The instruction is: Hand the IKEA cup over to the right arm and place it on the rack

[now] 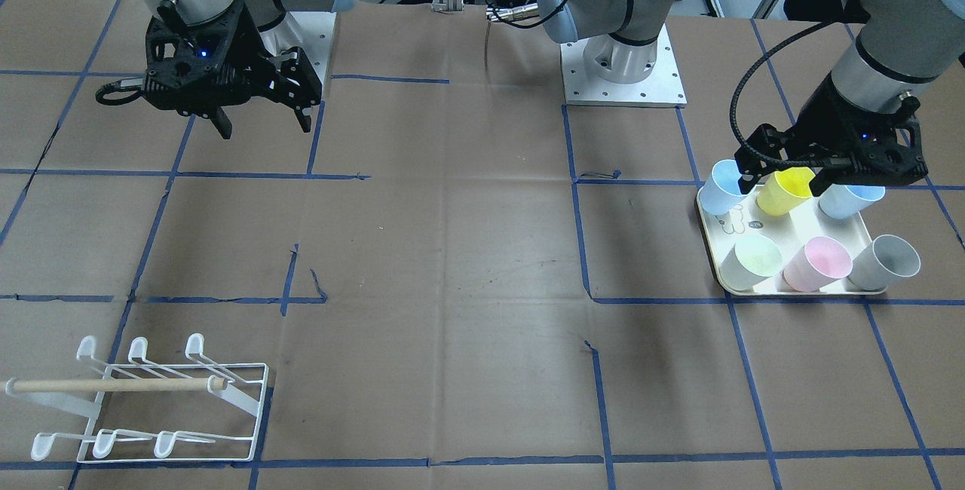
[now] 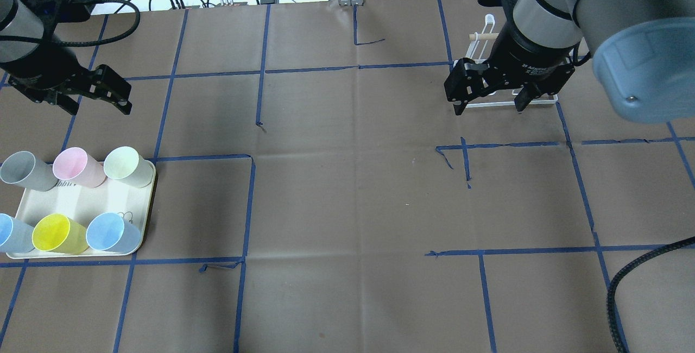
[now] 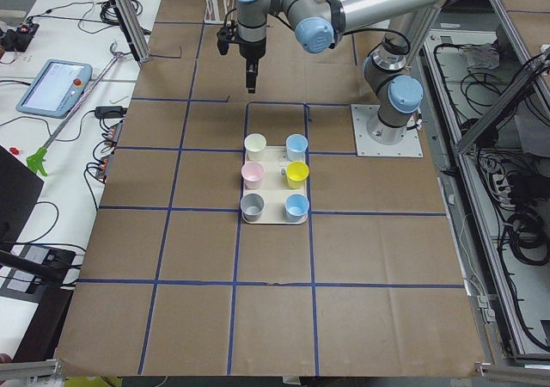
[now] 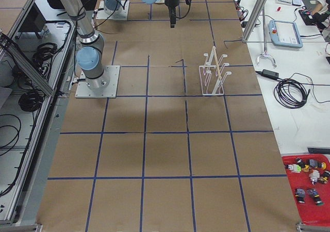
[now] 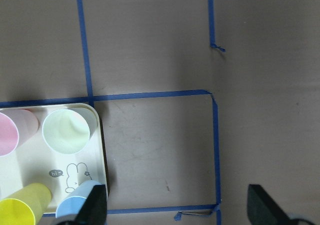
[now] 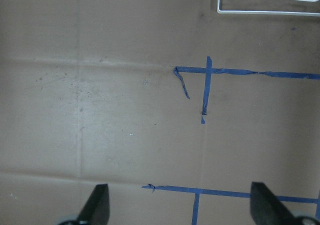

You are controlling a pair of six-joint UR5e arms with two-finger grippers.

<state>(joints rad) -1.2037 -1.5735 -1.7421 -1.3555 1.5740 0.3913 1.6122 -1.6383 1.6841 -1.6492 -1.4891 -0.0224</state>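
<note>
Rack (image 1: 143,399) holds no cup. Six IKEA cups (image 2: 70,165) sit on tray (image 2: 81,203), none grasped. Left gripper (image 2: 98,104) hovers near tray, jaws apart; right gripper (image 2: 488,108) jaws apart too. Pick, handover, placing all remain.

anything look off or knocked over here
Nothing serious: all six cups stand upright on the tray, and the rack is upright. Only the blue tape is torn and curling in spots.
</note>
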